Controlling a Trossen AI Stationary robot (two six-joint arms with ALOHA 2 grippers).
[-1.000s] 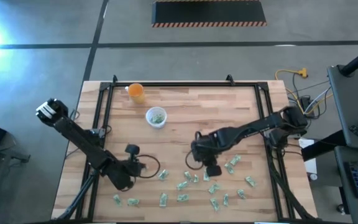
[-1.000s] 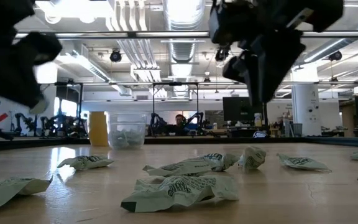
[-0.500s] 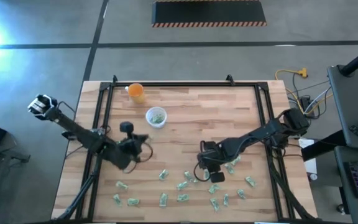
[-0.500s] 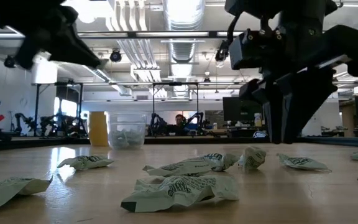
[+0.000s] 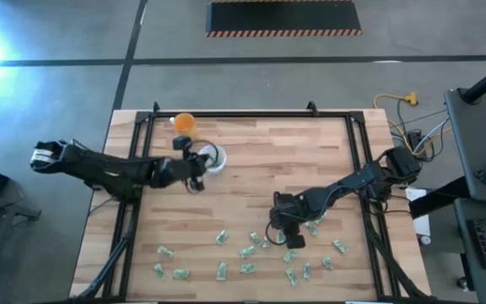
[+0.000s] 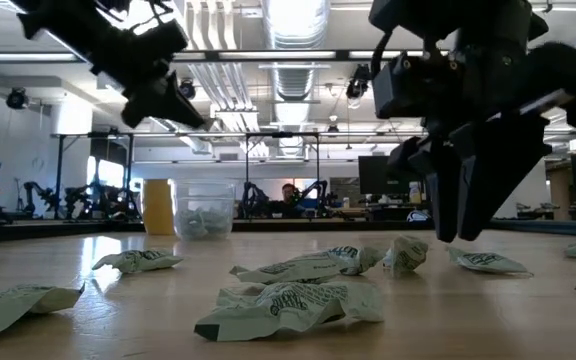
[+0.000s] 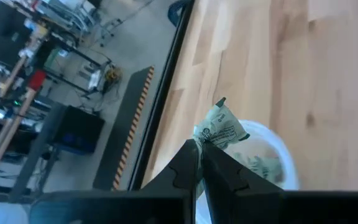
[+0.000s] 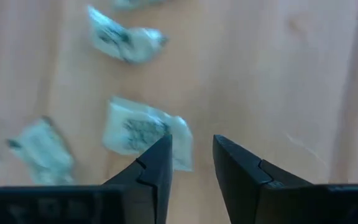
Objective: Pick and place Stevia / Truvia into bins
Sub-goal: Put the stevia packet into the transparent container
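Nearest the low cam, crumpled green-and-white Stevia sachets (image 6: 286, 305) are seen strewn over the front part of the wooden desk (image 5: 310, 152); in the high view the loose sachets (image 5: 247, 268) are spread along the near edge, from left of centre to the right side. Just behind the front ones, the right hand (image 6: 465, 228) is held low over the desk w/ its fingers (image 8: 156, 163) parted and nothing between them, tips just above the wood; one sachet (image 8: 145, 132) is seen right beside its finger in the wrist view, touching or not can't be told. In the high view the right hand (image 5: 283, 234) is placed among the sachets, right of centre. Farther back, the clear cup (image 6: 204, 208) is stood upright w/ several sachets already inside, and the orange cup (image 6: 157, 206) is set just beside it, nearer the far edge. The left hand (image 7: 200, 155) is clenched on a single sachet (image 7: 220, 127), pinched by one corner and held above the clear cup's rim (image 7: 278, 146). In the high view the left hand (image 5: 194, 160) is seen at the cup (image 5: 213, 158), far-left part of the desk.
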